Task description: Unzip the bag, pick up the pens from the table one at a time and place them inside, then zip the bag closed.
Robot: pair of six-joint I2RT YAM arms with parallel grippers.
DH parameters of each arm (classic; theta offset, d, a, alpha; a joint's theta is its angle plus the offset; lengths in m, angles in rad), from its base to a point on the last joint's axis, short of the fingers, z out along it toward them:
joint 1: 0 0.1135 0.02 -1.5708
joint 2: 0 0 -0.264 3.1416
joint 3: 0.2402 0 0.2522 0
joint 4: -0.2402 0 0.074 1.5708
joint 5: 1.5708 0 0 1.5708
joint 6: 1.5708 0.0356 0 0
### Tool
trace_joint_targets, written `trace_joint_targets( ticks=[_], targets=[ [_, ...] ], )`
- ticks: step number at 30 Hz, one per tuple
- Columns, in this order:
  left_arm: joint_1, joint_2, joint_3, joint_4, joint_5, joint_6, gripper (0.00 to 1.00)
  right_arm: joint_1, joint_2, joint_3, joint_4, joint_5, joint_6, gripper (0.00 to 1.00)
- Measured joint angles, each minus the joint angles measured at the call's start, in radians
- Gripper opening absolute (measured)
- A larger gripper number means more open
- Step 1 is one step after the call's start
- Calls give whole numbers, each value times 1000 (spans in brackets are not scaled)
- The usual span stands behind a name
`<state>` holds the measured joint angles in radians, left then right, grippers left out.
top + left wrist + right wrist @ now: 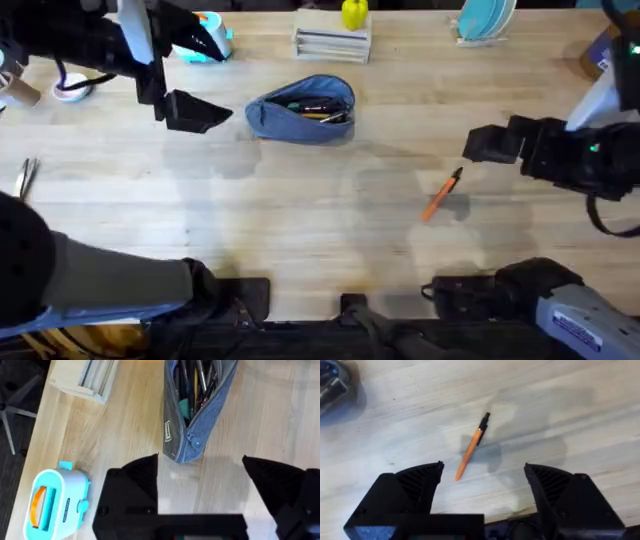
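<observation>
A: Step in hand, by the look of it: fetching the orange pen (441, 193) for the bag (302, 108). Lying loose on the table (300, 230), right of centre, nearer the front edge than the bag, well apart from it.

B: Right gripper (482, 477) hovering well above the pen and a little to its right, fingers spread wide, nothing between them. Pen only slightly toward its left finger (415, 480) in the wrist view, so needs shifting over a little until the barrel sits midway.

A: Long axis?

B: Diagonal. Black end (456, 176) toward the far right, plain orange tip toward the near left. Best to turn the wrist so the fingers close across the barrel, not along it. Then straight down, pads almost on the wood, gripping near the middle of the barrel. Thin and round, so likely to roll or tip if caught off-centre.

A: And farther back?

B: Bag toward the far edge, roughly mid-table, long axis left to right with a slight tilt, zipper open, mouth gaping upward. Dark pens (195, 380) already inside. Worth dropping the orange one in lengthwise, matched to the bag's axis, tip first.

A: Left gripper (200, 467)?

B: Just off the bag's left end, fingers wide apart, holding nothing. Well placed to steady that end, and later to hold the bag for zipping.
</observation>
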<state>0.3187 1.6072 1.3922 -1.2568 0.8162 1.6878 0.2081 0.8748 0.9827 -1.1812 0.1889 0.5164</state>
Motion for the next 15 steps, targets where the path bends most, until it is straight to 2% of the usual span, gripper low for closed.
trace_joint_targets(
  ticks=[7,8,15],
  targets=[
    [0,0,0,0,0,0,993,-1,49,-3,6,-53,108,997],
    [0,0,0,0,0,0,993,6,54,-40,25,-72,160,997],
    [0,0,0,0,0,0,993,73,55,-208,139,-86,274,997]
  ],
)
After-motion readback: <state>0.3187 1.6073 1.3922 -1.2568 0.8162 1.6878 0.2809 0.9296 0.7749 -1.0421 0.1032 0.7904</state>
